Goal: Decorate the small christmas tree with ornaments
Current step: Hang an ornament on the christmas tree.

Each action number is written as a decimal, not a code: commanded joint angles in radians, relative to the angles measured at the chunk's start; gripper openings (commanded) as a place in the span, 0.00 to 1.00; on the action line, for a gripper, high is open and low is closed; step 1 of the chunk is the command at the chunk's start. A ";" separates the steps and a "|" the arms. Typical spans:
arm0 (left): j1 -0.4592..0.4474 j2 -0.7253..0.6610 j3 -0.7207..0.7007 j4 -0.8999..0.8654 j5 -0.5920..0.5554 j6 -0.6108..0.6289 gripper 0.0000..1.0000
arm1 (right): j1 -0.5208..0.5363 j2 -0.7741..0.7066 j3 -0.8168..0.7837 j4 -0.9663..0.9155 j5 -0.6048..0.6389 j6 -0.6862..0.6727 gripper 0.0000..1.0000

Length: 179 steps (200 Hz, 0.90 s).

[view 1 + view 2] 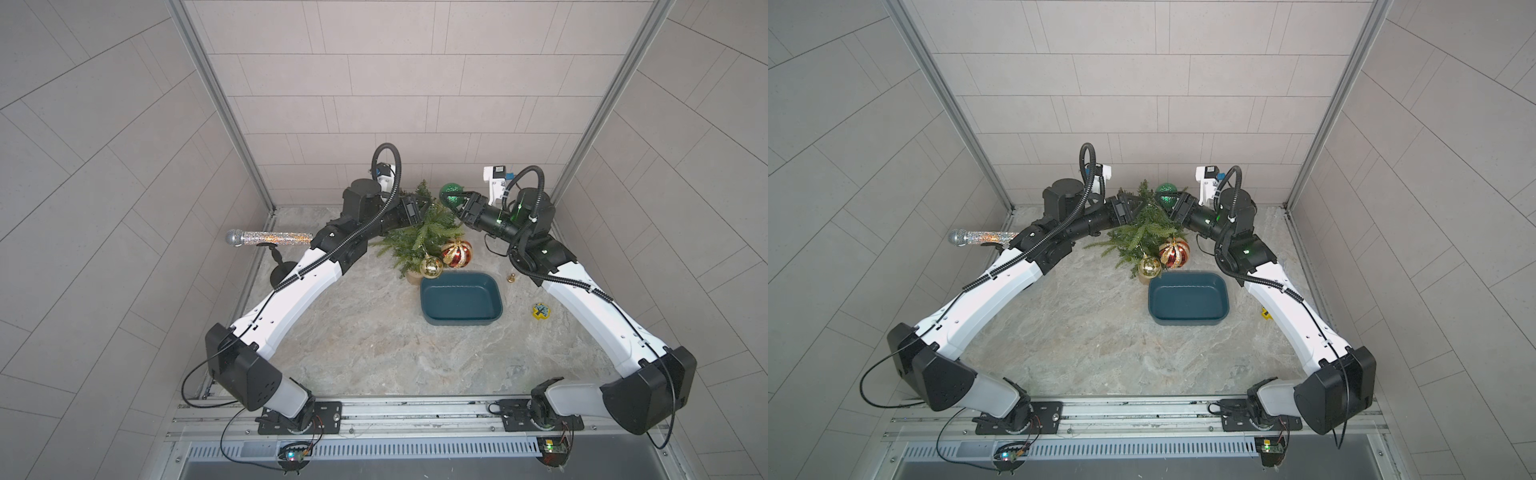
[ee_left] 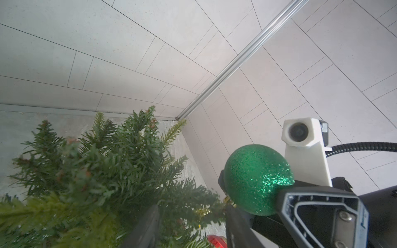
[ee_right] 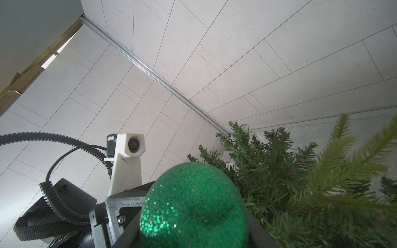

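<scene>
While right tool (image 1: 455, 205) pinches: glittery green ornament (image 2: 255, 178), just beside the top of the small christmas tree (image 1: 419, 237).
Left tool (image 2: 191, 227): spread, among the upper branches.
Advice: I'd steady a high twig, hook it on, then ease off slowly, clear of the gold ornament (image 1: 431, 267) hanging low.

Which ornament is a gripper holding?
The glittery green ball, in the right gripper; the shiny gold ball and red-and-gold striped ball aren't gripped.
</scene>
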 commanded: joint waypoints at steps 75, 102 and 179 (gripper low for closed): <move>-0.007 0.002 0.030 -0.016 -0.018 0.022 0.53 | -0.025 -0.048 -0.098 0.140 0.015 0.102 0.65; -0.006 0.000 0.031 -0.021 -0.020 0.025 0.53 | -0.028 -0.051 -0.122 0.169 0.015 0.129 0.70; -0.006 -0.009 0.028 -0.020 -0.016 0.024 0.53 | -0.092 -0.107 -0.200 0.178 0.050 0.162 0.75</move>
